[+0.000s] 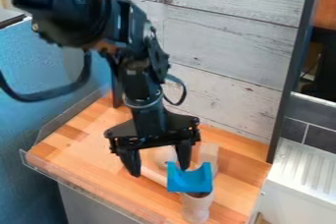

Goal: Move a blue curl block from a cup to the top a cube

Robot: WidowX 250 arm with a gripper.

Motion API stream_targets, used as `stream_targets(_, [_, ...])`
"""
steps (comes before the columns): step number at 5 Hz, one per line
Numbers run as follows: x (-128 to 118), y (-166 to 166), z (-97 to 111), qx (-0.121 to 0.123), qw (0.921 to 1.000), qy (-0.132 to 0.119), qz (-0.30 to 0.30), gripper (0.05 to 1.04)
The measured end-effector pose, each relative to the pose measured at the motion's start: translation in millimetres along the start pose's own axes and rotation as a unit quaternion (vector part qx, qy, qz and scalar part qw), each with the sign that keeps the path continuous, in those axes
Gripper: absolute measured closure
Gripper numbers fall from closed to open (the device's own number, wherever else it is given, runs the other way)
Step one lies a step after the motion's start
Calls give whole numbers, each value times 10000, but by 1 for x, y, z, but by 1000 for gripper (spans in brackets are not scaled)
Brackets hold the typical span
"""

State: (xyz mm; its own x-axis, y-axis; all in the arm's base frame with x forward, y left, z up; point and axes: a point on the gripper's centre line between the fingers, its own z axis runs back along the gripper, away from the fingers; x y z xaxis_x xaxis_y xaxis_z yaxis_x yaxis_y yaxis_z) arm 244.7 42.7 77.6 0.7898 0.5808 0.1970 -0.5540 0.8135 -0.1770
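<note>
Gripper, fingers spread wide, hangs off-centre from the blue block. Lowered thus, one finger could knock it off the cup.

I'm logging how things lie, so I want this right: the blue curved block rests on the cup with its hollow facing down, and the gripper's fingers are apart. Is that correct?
Not quite: the camera view shows the blue curved block with its hollow facing up. It does rest on the cup, and the gripper has its fingers apart.
</note>
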Motion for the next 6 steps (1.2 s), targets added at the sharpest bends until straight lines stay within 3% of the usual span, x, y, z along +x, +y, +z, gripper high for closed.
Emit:
stream_targets(1, [9,-5,-17,-24,9997,-203,168,84])
stream_targets(3, [19,-6,-48,456,9988,-164,94,84])
stream_targets(5, [24,-3,-68,765,9967,-170,-205,130])
stream_targets(6, [27,-6,-69,764,9966,-154,-273,439])
